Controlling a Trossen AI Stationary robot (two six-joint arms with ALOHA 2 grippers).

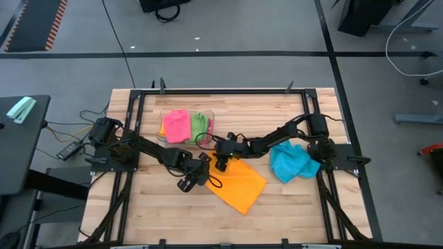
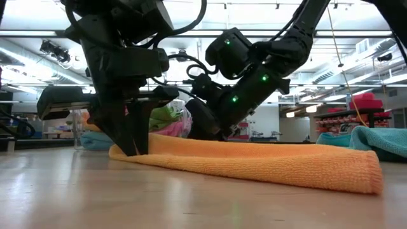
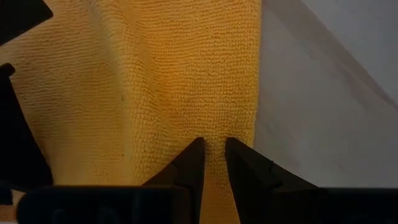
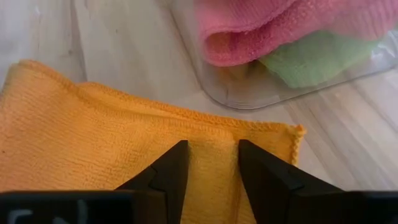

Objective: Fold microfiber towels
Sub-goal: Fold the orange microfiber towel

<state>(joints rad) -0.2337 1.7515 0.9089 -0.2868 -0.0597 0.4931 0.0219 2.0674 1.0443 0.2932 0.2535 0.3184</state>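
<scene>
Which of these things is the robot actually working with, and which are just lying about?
Part of the job:
- orange towel, nipped at its edge by the left pincer, with the right pincer part open over it
- blue towel
- pink towel
- green towel

Just lying about:
- clear bin holding the pink and green towels
- wooden table

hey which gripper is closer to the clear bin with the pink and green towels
Right. The right gripper sits on the orange towel at its corner just beside the clear bin. The left gripper pinches the towel's other near corner, farther from the bin.
</scene>
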